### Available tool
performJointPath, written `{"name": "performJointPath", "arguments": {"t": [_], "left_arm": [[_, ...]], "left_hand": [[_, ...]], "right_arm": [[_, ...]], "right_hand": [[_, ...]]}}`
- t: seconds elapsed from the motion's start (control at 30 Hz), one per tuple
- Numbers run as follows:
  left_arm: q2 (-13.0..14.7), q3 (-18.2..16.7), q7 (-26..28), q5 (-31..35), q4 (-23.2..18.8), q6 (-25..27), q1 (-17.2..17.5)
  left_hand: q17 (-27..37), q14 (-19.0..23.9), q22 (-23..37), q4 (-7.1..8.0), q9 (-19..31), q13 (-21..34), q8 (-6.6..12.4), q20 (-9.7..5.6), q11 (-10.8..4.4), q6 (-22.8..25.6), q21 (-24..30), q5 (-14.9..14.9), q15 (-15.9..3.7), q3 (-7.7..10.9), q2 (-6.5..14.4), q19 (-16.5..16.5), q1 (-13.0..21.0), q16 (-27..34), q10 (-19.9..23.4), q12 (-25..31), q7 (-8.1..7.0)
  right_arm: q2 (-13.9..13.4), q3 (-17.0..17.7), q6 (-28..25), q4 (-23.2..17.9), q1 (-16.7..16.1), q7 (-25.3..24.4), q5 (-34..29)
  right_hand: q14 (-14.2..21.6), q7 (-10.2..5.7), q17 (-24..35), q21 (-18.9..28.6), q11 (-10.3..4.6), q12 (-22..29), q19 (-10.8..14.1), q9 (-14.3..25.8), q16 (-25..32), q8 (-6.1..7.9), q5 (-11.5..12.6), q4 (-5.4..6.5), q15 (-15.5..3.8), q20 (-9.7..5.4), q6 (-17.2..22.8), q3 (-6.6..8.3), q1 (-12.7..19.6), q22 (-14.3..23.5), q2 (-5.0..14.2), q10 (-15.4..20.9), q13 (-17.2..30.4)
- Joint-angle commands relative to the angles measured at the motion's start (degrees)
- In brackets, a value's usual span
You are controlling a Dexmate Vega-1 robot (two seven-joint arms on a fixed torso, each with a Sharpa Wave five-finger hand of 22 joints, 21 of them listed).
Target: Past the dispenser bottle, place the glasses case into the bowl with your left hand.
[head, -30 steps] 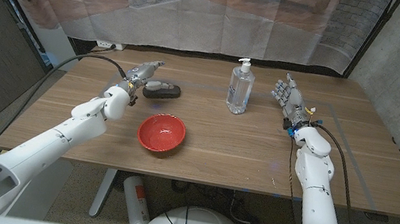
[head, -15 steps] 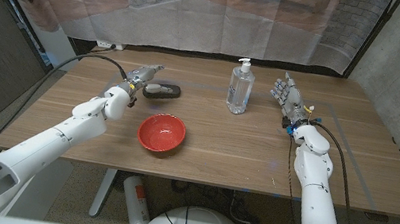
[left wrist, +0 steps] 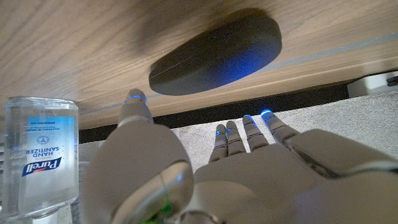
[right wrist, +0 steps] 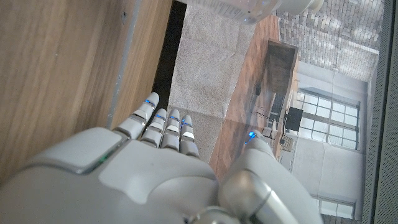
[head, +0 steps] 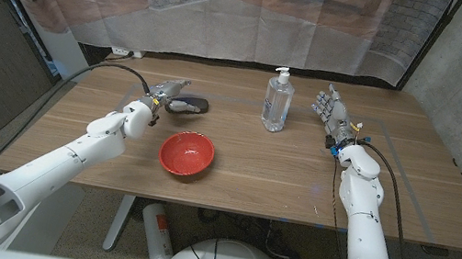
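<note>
My left hand (head: pixel 166 90) spread, holding nothing, just beside glasses case (head: pixel 188 104) lying on worktop (head: pixel 280 170) beyond bowl (head: pixel 187 153). Advice: wrap fingers (left wrist: pixel 239 132) across case's long sides, lift level, carry down into bowl. My right hand (head: pixel 331 110) idle, spread, near dispenser bottle (head: pixel 277 102).

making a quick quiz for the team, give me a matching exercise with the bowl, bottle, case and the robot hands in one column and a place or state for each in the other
Things:
1. bowl
2. bottle
3. case
4. left robot hand
5. right robot hand

Places or states:
A. dark, lying on the table behind the bowl
B. open, right of the bottle
C. red, nothing in it
D. open, fingers reaching at the case
E. clear, upright, pump on top

Pairs: 1-C, 2-E, 3-A, 4-D, 5-B
</note>
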Motion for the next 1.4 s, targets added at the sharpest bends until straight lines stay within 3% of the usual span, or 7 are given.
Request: {"name": "performJointPath", "arguments": {"t": [0.03,0.33,1.33,1.4], "left_arm": [[-0.37,1.02,-1.51,0.19,0.76,1.14,-0.87],[-0.96,1.99,-2.19,0.45,1.86,1.85,-1.78],[-2.91,4.96,-1.40,0.50,7.26,0.17,-4.30],[-2.98,4.90,-1.43,0.29,7.24,0.35,-4.19]], "left_hand": [[0.20,0.55,0.19,-0.13,0.28,0.14,-0.13,0.94,0.81,-0.31,0.17,0.37,1.07,-0.64,-0.60,0.44,-0.04,0.24,0.39,0.08,0.85],[0.23,1.81,0.20,0.00,0.38,0.25,-0.11,2.38,1.61,-0.61,0.40,0.45,1.28,-1.39,-0.80,1.52,-0.22,0.57,1.49,0.51,1.41],[0.34,3.48,0.22,0.09,0.52,0.43,0.75,2.07,1.10,1.43,0.43,0.71,0.38,-2.17,-0.34,2.46,0.18,0.90,3.02,1.01,1.41],[0.37,3.83,0.23,0.09,0.55,0.46,0.80,3.04,0.77,1.59,0.66,0.78,-0.04,-2.28,-0.17,3.25,0.36,0.95,3.34,1.09,1.37]], "right_arm": [[0.08,-0.17,0.25,-0.21,-0.13,-0.06,-0.12],[0.10,-0.20,0.03,-0.23,-0.26,-0.24,-0.22],[0.66,-0.11,0.49,1.34,0.19,-0.66,-0.39],[0.70,-0.13,0.42,1.33,0.20,-0.67,-0.43]], "right_hand": [[0.26,-0.10,0.32,-0.15,-0.11,0.07,0.36,0.22,0.05,0.18,-0.16,-0.24,0.10,-0.50,0.44,0.06,0.22,0.21,0.44,0.60,0.14],[0.29,-0.20,0.32,-0.31,-0.27,0.07,0.42,0.23,0.04,0.20,-0.19,-0.30,0.10,-0.52,0.50,0.04,0.27,0.22,0.50,0.61,0.14],[0.48,-0.20,0.33,-0.77,-0.09,0.06,0.64,0.23,0.05,0.15,-0.28,-0.42,0.08,-0.42,0.47,-0.09,0.34,0.24,0.61,0.66,0.15],[0.54,-0.22,0.34,-0.84,-0.15,0.07,0.65,0.23,0.06,0.17,-0.30,-0.44,0.16,-0.42,0.51,-0.11,0.35,0.24,0.62,0.68,0.15]]}}
